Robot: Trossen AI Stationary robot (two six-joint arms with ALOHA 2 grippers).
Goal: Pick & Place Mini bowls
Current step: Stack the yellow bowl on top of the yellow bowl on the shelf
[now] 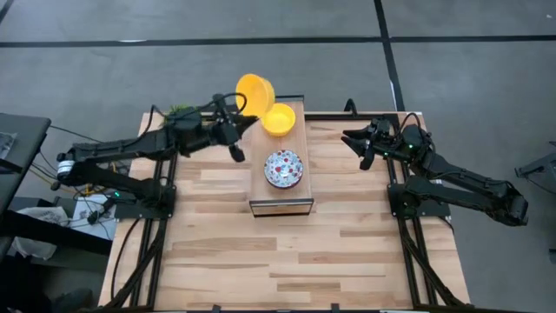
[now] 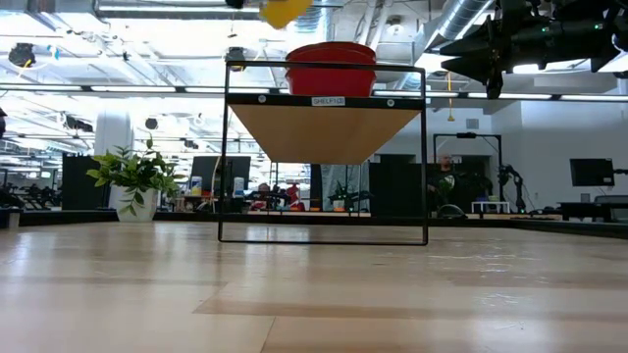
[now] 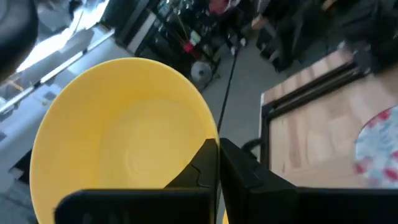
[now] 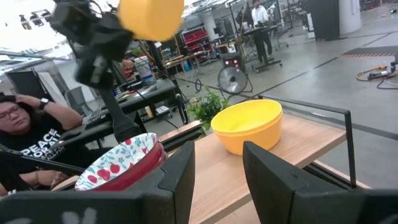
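Two plain bright yellow bowls (image 1: 255, 89) (image 1: 279, 119). Beside the lower yellow bowl, a white bowl (image 1: 284, 168) bears red-and-blue florals.

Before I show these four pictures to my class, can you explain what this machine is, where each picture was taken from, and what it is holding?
It is a robot with two dark arms at a wooden table. One picture looks straight down, one looks level across the tabletop, and one comes from each wrist. The left gripper is shut on the rim of a yellow bowl, lifted above a small raised shelf. On the shelf sit another yellow bowl and a floral bowl. The right gripper waits open beside the shelf, empty.
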